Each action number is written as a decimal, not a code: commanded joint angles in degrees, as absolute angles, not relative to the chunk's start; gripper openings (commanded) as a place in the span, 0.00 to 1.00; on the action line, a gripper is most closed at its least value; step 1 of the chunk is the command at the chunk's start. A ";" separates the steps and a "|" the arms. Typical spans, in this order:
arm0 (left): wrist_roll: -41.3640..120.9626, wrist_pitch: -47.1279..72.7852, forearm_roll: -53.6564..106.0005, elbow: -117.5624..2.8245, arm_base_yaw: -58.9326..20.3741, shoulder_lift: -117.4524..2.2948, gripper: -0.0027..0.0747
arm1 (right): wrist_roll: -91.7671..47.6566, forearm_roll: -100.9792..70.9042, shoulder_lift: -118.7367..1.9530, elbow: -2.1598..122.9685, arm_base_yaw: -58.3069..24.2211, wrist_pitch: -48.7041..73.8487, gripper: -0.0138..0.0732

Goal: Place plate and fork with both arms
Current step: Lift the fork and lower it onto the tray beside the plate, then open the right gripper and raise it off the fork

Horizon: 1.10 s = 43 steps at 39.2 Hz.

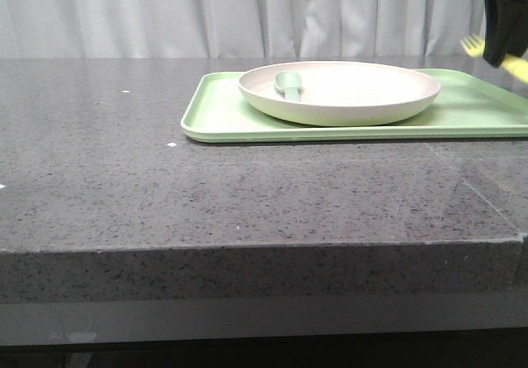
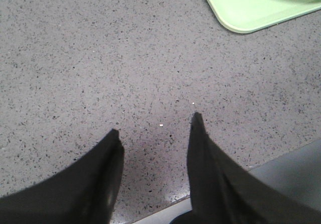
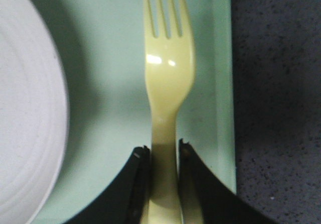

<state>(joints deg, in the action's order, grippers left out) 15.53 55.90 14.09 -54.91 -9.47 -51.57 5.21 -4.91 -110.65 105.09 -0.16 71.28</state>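
Observation:
The cream-white plate (image 1: 339,92) sits on the light-green tray (image 1: 218,112), with a pale green spoon (image 1: 289,83) lying in it. My right gripper (image 1: 503,54) at the top right edge of the front view is shut on the yellow fork (image 1: 473,45) and holds it above the tray's right part. In the right wrist view the jaws (image 3: 165,148) clamp the fork's handle (image 3: 165,68), tines pointing away, beside the plate (image 3: 25,113). My left gripper (image 2: 155,124) is open and empty over bare counter, off the tray's corner (image 2: 241,13).
The dark speckled stone counter (image 1: 124,178) stretches left of and in front of the tray. Its front edge (image 2: 165,209) lies just below my left gripper. A white curtain hangs behind the table.

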 commanded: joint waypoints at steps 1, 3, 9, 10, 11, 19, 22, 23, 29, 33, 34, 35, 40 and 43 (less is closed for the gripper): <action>15.38 52.82 15.06 -56.41 -9.35 -51.26 0.43 | 2.73 -7.78 -109.16 105.04 0.55 68.37 0.22; 15.38 52.72 15.06 -56.41 -9.35 -51.26 0.43 | 1.44 -8.28 -110.24 104.80 0.55 67.58 0.22; 15.38 52.60 15.06 -56.41 -9.35 -51.26 0.43 | 0.50 -9.63 -111.69 104.80 0.55 66.30 0.22; 15.38 52.60 15.06 -56.41 -9.35 -51.26 0.43 | 0.50 -9.63 -111.76 104.80 0.55 66.26 0.22; 15.38 52.60 15.06 -56.41 -9.35 -51.26 0.43 | 0.50 -9.63 -111.89 104.80 0.55 66.19 0.22; 15.38 52.60 15.06 -56.41 -9.35 -51.26 0.43 | 0.50 -9.57 -111.91 104.80 0.55 66.13 0.29; 15.38 52.60 15.06 -56.41 -9.35 -51.26 0.43 | 0.50 -9.46 -111.91 104.80 0.55 65.96 0.36; 15.38 52.60 15.06 -56.41 -9.35 -51.26 0.43 | 0.50 -9.40 -111.91 104.80 0.55 65.89 0.39; 15.38 52.53 15.06 -56.41 -9.35 -51.26 0.43 | 0.50 -9.40 -111.91 104.80 0.55 66.13 0.56; 15.38 52.53 15.06 -56.41 -9.35 -51.26 0.43 | 0.50 -9.40 -111.33 104.80 0.55 66.68 0.61; 15.38 52.70 15.06 -56.41 -9.35 -51.26 0.43 | 0.50 -9.40 -111.15 104.80 0.55 66.74 0.61; 15.38 52.84 15.06 -56.41 -9.35 -51.26 0.43 | 0.50 -9.40 -110.66 104.80 0.55 66.66 0.61; 15.38 53.27 15.06 -56.41 -9.35 -51.26 0.43 | 0.50 -9.40 -107.76 104.80 0.25 66.30 0.61; 15.38 53.47 15.06 -56.41 -9.35 -51.26 0.43 | 0.50 -9.40 -105.34 104.80 -0.21 66.40 0.61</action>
